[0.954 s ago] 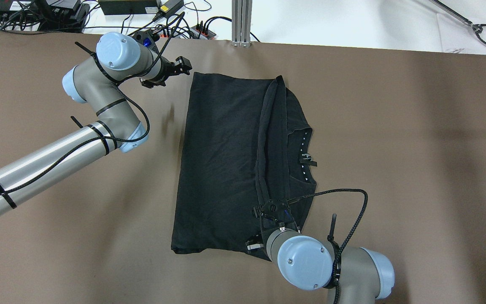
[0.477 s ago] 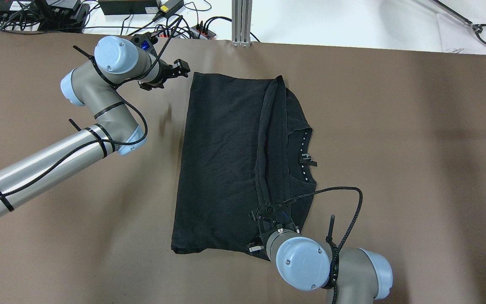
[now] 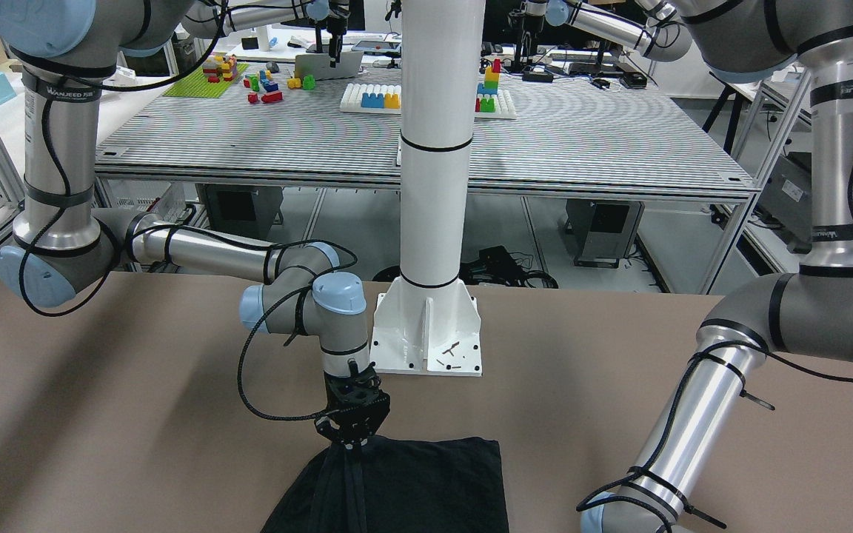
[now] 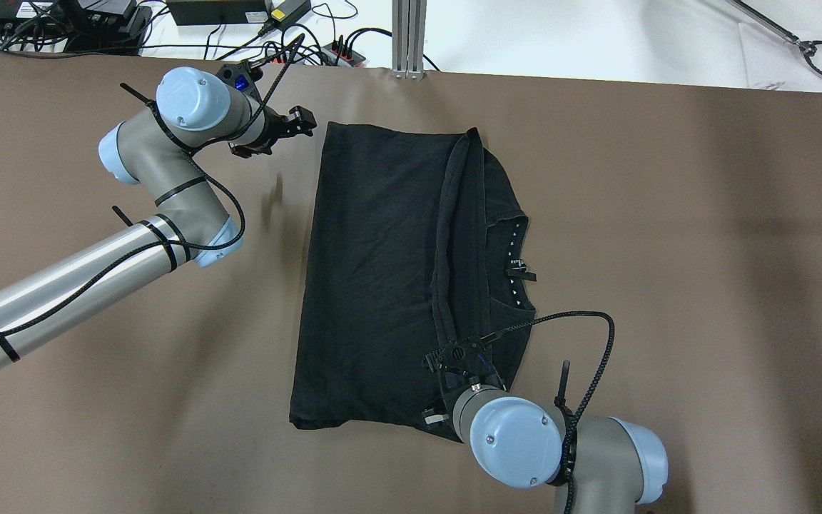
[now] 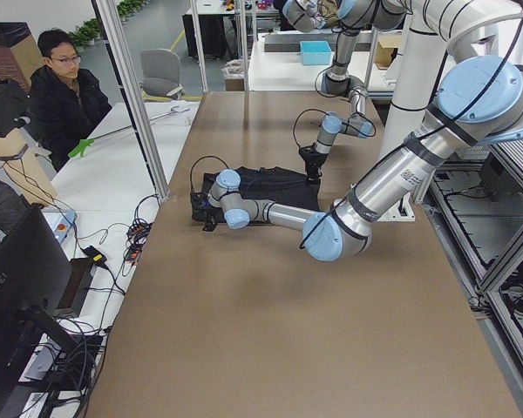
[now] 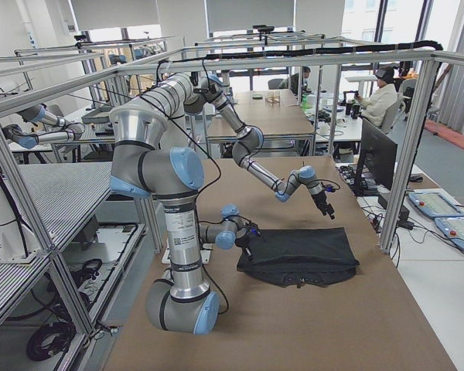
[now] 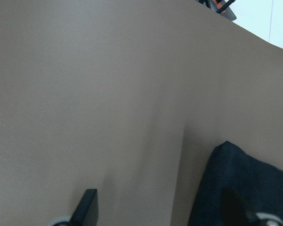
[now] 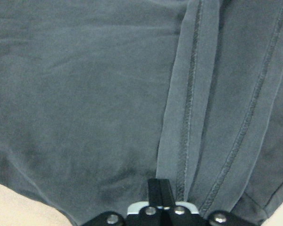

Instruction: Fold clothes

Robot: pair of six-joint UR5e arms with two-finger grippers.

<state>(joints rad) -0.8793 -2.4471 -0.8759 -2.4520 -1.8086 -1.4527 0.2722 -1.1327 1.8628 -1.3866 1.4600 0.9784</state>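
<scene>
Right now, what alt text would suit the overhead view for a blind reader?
A black shirt lies half-folded on a brown table. The right gripper pinches a fold at its near edge; the left gripper hovers beside the far left corner.

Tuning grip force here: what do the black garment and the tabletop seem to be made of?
Black garment: thin soft fabric, likely cotton knit, matte; it lies limp with stitched hems. Tabletop: smooth matte brown surface, no grain or gloss; material unclear.

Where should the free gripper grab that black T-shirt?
Probably the far end of the T-shirt's raised hem ridge, pinched from above by the open left gripper: it stands proud of the cloth, and the right gripper pinches its near end.
</scene>
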